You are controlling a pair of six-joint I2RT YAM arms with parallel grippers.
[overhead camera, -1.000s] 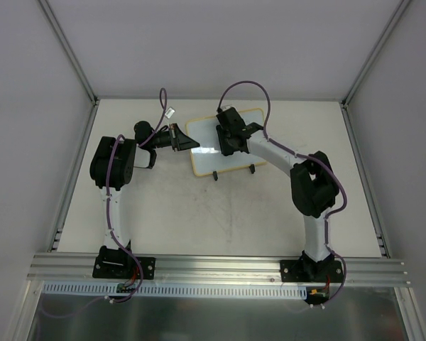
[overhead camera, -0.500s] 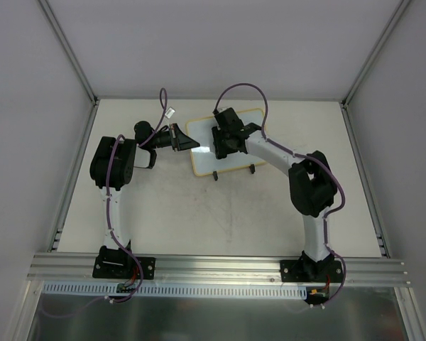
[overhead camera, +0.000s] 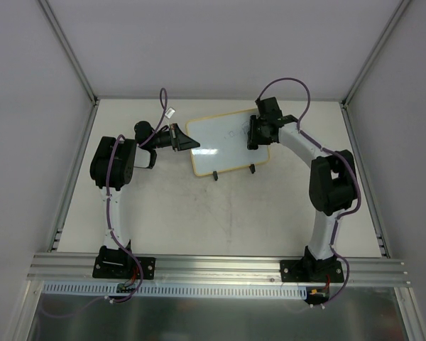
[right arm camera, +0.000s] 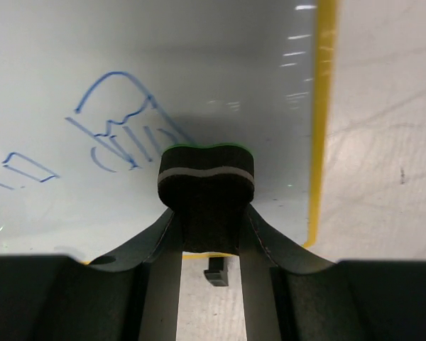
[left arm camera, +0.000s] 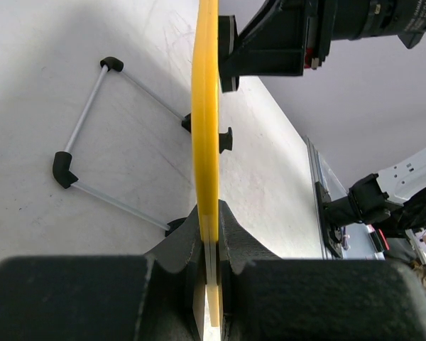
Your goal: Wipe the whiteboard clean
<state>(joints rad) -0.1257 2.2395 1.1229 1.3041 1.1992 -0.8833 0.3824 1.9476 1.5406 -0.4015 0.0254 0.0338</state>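
Observation:
The whiteboard (overhead camera: 224, 142) stands tilted on its two black feet at the table's far middle, with faint blue scribbles (right arm camera: 117, 124) on it. My left gripper (overhead camera: 176, 137) is shut on the board's left yellow edge (left arm camera: 204, 142). My right gripper (overhead camera: 254, 133) is shut on a small black bone-shaped eraser (right arm camera: 206, 177), over the board's right end. The eraser sits just right of the blue scribbles, near the board's yellow right frame (right arm camera: 319, 121). Whether it touches the glossy surface I cannot tell.
A wire stand with black corner pieces (left arm camera: 85, 121) reaches out behind the board on the table. Grey enclosure walls ring the table, and a metal rail (overhead camera: 213, 266) runs along the near edge by the arm bases.
My right gripper with the eraser has swept from the board's middle to its right end. The left gripper and the board have not moved.

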